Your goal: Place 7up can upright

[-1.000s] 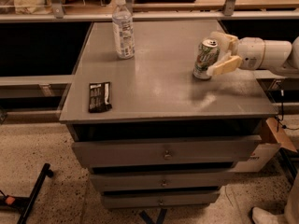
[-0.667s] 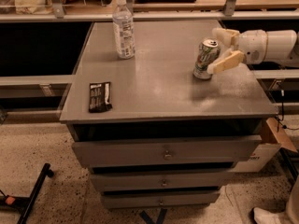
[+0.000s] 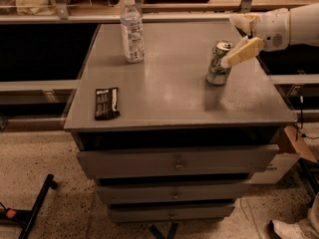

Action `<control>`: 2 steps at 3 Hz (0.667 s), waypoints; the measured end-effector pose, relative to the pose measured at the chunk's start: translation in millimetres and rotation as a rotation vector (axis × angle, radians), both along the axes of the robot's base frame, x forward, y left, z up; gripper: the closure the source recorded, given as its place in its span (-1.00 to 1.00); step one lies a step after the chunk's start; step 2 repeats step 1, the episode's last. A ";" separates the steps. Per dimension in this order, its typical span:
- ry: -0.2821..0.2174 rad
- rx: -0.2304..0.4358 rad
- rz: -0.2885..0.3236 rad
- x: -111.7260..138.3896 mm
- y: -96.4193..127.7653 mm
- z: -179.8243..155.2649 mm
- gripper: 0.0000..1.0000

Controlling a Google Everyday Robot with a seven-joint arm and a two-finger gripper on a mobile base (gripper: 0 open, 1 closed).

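The 7up can (image 3: 219,62) stands upright on the right side of the grey cabinet top (image 3: 164,91) — and the gripper (image 3: 231,40) hovers just to its right, fingers spread apart, the nearer one right at the can's side. A water bottle (image 3: 131,31) stands back left — a dark packet (image 3: 106,103) lies front left.

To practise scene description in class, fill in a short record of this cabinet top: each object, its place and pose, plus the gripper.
7up can: upright, right side of cabinet top
gripper: open, by the can's top, arm reaching in from the right
water bottle: upright, back left
black packet: flat, front left
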State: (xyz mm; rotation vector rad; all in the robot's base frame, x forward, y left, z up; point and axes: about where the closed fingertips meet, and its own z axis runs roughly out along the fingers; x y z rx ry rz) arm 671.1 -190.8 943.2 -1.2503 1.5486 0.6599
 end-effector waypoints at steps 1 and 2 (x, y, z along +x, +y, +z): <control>-0.001 -0.001 0.000 -0.3 0.4 1.2 -1.00; -0.001 -0.001 0.000 -0.3 0.4 1.2 -1.00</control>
